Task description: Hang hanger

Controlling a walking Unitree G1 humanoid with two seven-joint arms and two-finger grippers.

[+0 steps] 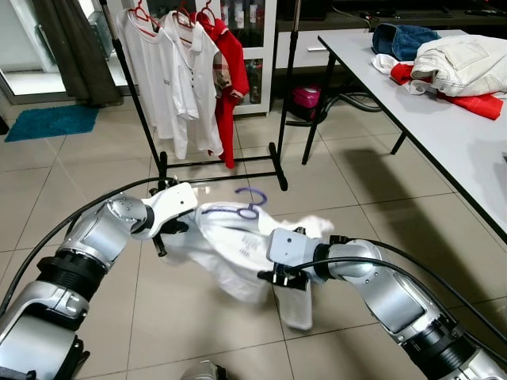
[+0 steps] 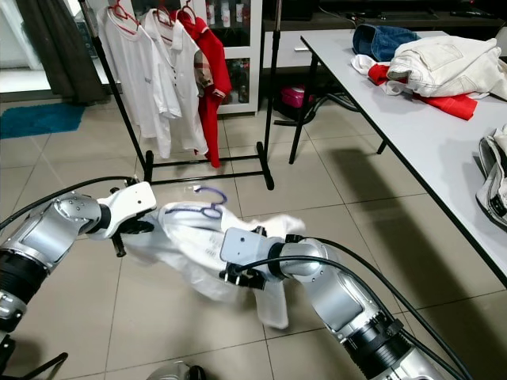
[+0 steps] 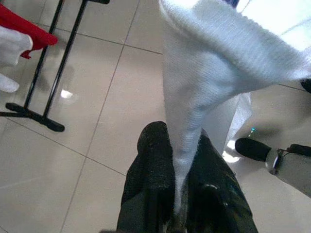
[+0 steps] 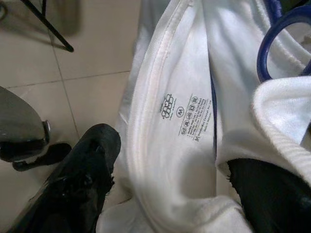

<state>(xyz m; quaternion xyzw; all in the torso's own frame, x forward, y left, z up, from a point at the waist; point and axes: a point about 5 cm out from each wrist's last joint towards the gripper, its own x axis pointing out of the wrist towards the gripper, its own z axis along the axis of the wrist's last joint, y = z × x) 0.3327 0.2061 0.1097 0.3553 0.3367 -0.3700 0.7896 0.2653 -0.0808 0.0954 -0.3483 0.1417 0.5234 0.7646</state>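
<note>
A white shirt (image 1: pixel 238 245) on a blue hanger (image 1: pixel 252 199) hangs between my two arms, low over the tiled floor. My left gripper (image 1: pixel 170 227) holds its left side; in the left wrist view the fingers (image 3: pixel 155 174) are shut on a fold of the white fabric (image 3: pixel 194 97). My right gripper (image 1: pixel 283 277) is at the shirt's right side. In the right wrist view its fingers (image 4: pixel 82 179) stand wide apart, with the collar and size label (image 4: pixel 187 119) between them and the blue hanger hook (image 4: pixel 272 48) just beyond.
A black clothes rack (image 1: pixel 222 170) stands ahead with white shirts (image 1: pixel 178 71) and a red garment (image 1: pixel 230 63) on hangers. A grey table (image 1: pixel 444 119) on the right carries piled clothes (image 1: pixel 451 63). A blue mat (image 1: pixel 51 121) lies at the far left.
</note>
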